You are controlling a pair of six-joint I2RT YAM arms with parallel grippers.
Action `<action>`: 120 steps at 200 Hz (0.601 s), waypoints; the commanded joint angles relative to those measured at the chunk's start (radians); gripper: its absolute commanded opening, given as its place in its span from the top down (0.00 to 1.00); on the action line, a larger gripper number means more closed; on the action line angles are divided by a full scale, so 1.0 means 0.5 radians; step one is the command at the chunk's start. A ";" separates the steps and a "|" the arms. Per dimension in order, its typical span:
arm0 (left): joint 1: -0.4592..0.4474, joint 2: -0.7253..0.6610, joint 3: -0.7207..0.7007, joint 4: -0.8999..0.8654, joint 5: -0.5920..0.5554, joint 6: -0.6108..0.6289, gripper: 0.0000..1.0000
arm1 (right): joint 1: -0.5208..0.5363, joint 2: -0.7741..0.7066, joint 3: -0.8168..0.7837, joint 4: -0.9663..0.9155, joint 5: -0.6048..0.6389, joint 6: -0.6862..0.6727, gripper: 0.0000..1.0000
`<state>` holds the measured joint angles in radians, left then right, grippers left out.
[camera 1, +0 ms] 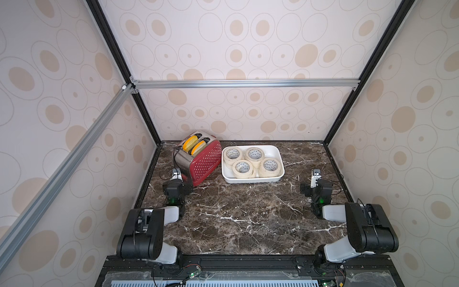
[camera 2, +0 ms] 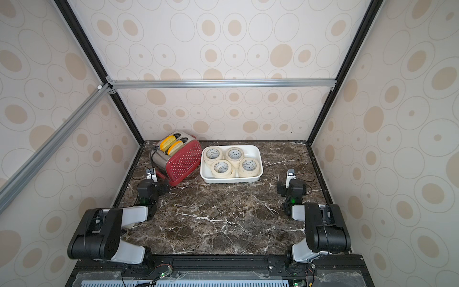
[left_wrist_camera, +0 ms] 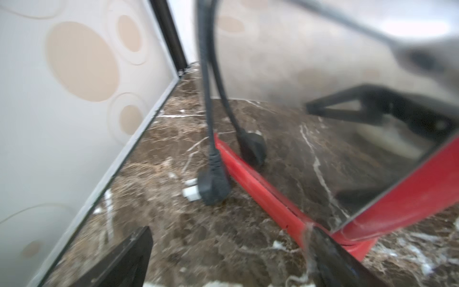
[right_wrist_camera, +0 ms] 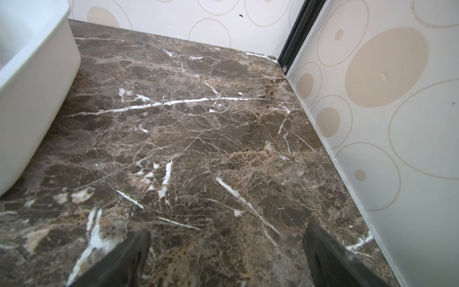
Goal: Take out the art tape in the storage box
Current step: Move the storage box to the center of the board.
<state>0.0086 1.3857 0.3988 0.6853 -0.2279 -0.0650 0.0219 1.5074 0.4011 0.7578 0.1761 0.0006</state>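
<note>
Cream art tape (camera 1: 269, 174) filled the white storage box (camera 1: 250, 179) at twelve o'clock; left gripper (left_wrist_camera: 223, 268) and right gripper (right_wrist_camera: 223, 263) both stood spread, empty.

Cream tape (camera 1: 265, 173), white box (camera 1: 252, 179), red dotted toaster (camera 1: 206, 162), apparently black fingers (right_wrist_camera: 332, 263)

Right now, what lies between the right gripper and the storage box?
Only bare marble tabletop. The right wrist view shows nothing between the open right gripper and the storage box wall, and both top views agree.
</note>
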 commanded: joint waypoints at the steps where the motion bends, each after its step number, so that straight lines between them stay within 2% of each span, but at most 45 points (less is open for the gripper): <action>1: 0.014 -0.335 0.030 -0.151 -0.230 -0.115 0.01 | -0.015 -0.148 0.093 -0.212 0.058 0.068 0.00; 31: 0.013 -0.481 0.144 -0.467 -0.219 -0.401 0.01 | -0.014 -0.364 0.166 -0.562 0.080 0.146 0.00; 45: 0.014 -0.486 0.233 -0.614 -0.096 -0.592 0.01 | -0.013 -0.457 0.199 -0.712 0.082 0.248 0.00; 55: 0.011 -0.479 0.301 -0.688 0.080 -0.708 0.01 | -0.013 -0.515 0.225 -0.804 0.044 0.342 0.00; 78: -0.050 -0.440 0.401 -0.721 0.436 -0.915 0.01 | -0.013 -0.635 0.338 -1.026 -0.160 0.557 0.00; 103: -0.306 -0.388 0.564 -0.960 0.454 -0.872 0.01 | -0.013 -0.728 0.463 -1.189 -0.412 0.774 0.00; 120: -0.387 -0.312 0.638 -1.040 0.532 -0.934 0.01 | -0.014 -0.791 0.501 -1.217 -0.624 0.900 0.00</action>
<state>-0.1307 1.1912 0.6445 0.2859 -0.0601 -0.4648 0.0200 1.1572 0.6079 0.2405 0.0326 0.3092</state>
